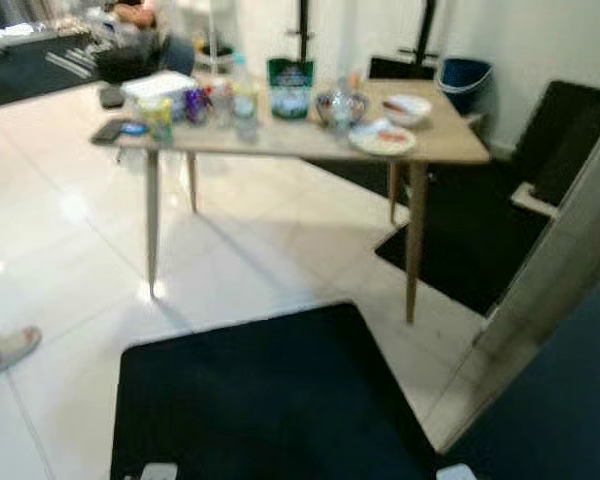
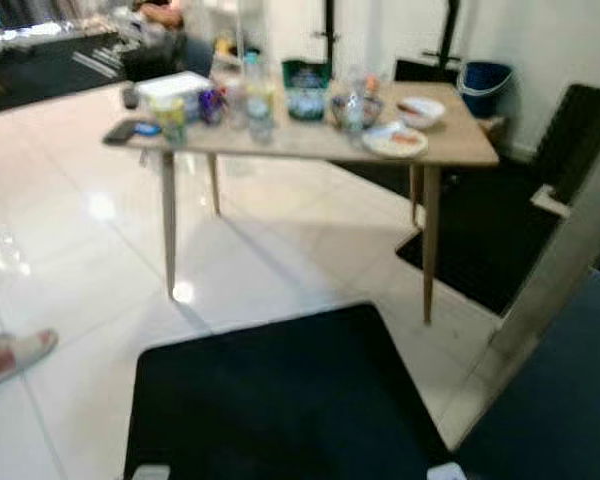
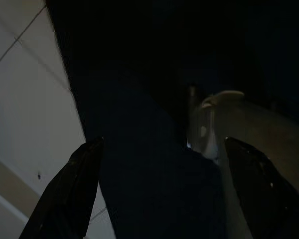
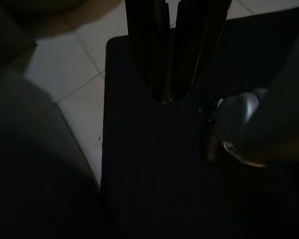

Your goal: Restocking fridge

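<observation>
Step in hand, as judged: approach, nothing carried; left gripper (image 3: 159,194) hangs idle with fingers spread wide, right gripper (image 4: 172,55) hangs with fingers pressed together, empty, both over a black mat (image 1: 270,400). Stock lies on 1 table (image 1: 450,145) at 12 o'clock: 1 green bag (image 1: 291,88), 1 plate (image 1: 382,139) at 1 o'clock, 1 bowl (image 1: 408,108), about 2 bottles (image 1: 244,95), blurred. Next move likely calls for walking to the table and picking 1 item; 1 blue bin (image 1: 464,78) stands beyond.
</observation>
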You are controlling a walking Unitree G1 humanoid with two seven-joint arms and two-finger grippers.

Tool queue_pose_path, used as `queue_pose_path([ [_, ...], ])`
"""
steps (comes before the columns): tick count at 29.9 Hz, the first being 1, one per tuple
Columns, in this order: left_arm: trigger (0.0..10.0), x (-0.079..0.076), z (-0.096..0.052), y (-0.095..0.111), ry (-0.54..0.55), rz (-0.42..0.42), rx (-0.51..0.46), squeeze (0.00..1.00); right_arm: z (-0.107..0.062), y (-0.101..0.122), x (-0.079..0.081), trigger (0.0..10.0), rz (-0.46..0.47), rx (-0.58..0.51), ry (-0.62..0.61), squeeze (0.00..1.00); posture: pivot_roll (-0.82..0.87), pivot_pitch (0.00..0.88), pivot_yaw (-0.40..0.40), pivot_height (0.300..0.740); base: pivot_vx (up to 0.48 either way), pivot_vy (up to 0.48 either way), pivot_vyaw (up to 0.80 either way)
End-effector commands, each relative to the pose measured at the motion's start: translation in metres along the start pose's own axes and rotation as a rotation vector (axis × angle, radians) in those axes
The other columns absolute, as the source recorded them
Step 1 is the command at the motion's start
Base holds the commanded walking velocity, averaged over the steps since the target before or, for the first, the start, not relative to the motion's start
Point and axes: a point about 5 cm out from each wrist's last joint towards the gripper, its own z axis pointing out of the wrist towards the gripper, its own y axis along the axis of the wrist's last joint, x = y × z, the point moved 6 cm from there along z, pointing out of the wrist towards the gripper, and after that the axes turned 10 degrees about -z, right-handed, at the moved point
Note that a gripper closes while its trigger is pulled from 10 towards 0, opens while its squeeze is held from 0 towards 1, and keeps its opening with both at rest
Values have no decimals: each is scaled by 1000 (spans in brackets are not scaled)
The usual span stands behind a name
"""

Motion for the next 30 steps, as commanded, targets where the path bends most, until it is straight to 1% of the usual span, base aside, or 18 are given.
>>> queue_pose_path([
  [1,10000,-5,1,-5,-8,0,17,0,-1,-9,2,10000,8,22,2,0,-71,60,-25,740,0,0,0],
  [6,10000,-9,0,-9,-22,-13,21,0,-1,-9,2,10000,10,24,2,0,-68,58,-25,740,0,0,0],
  [8,10000,-9,0,-10,-23,6,24,0,-1,-9,3,10000,9,23,4,0,-68,57,-23,740,0,0,0],
  [11,10000,-6,0,-10,-11,36,26,0,-1,-8,5,10000,11,22,8,0,-66,53,-16,740,258,0,0],
  [17,10000,-5,0,-4,-14,45,15,0,0,-8,9,10000,16,21,13,0,-60,48,-15,740,284,0,0],
  [20,10000,-5,0,-3,-15,46,11,0,-1,-8,9,10000,17,21,12,0,-60,48,-15,740,290,0,0],
  [26,10000,-8,1,-2,-22,51,10,0,-2,-17,5,10000,24,36,3,0,-60,48,-15,740,295,0,0],
  [30,10000,-13,1,-3,-31,50,14,0,-3,-22,3,10000,41,48,-4,0,-72,47,-18,740,296,0,0],
])
